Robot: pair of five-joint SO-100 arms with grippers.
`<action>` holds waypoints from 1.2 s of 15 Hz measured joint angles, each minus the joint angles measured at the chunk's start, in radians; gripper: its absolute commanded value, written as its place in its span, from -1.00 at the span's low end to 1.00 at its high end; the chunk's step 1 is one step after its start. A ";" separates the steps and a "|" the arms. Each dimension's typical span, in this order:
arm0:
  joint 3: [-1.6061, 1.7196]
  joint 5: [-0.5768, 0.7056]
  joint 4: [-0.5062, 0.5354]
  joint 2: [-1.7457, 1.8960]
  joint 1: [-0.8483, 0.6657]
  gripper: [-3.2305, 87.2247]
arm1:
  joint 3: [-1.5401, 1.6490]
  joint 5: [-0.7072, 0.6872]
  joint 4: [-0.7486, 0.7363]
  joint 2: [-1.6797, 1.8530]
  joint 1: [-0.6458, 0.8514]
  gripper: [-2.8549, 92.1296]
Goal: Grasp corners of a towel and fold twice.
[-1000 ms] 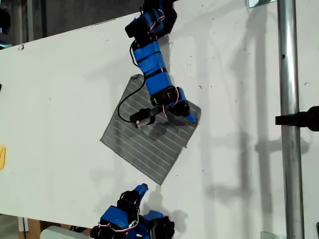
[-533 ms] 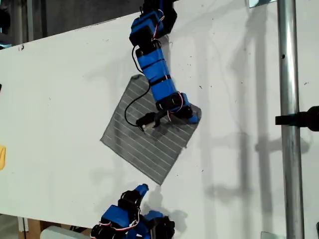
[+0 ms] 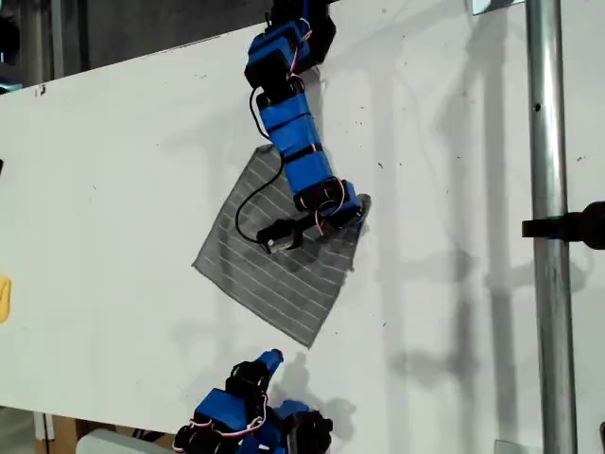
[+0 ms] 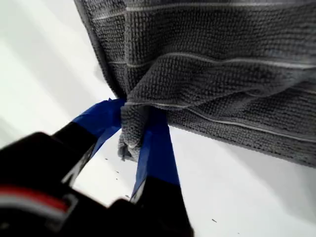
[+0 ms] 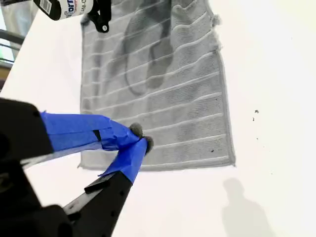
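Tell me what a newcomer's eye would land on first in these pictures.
First, the square gray cloth with thin white stripes, lying as a diamond mid-table in the exterior view, on the white table. Next, my first gripper, reaching in from the exterior view's top, shut on the cloth's corner nearest the exterior view's right, bunching the fabric there. My second gripper is shut and empty, hanging above the table by the cloth's edge.
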 measured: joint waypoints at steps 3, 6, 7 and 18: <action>-0.035 0.144 -0.037 -0.018 0.002 -0.90 | 0.000 -0.020 -0.015 0.000 0.000 -0.94; -0.031 0.368 -0.064 -0.002 0.009 -0.34 | 0.000 -0.028 -0.017 0.000 0.002 -0.94; -0.017 0.390 -0.074 0.026 0.005 -0.27 | 0.000 -0.028 -0.017 0.000 0.002 -0.94; 0.367 0.407 -0.348 -0.313 -0.023 -0.23 | 0.005 -0.028 -0.028 0.000 0.002 -0.94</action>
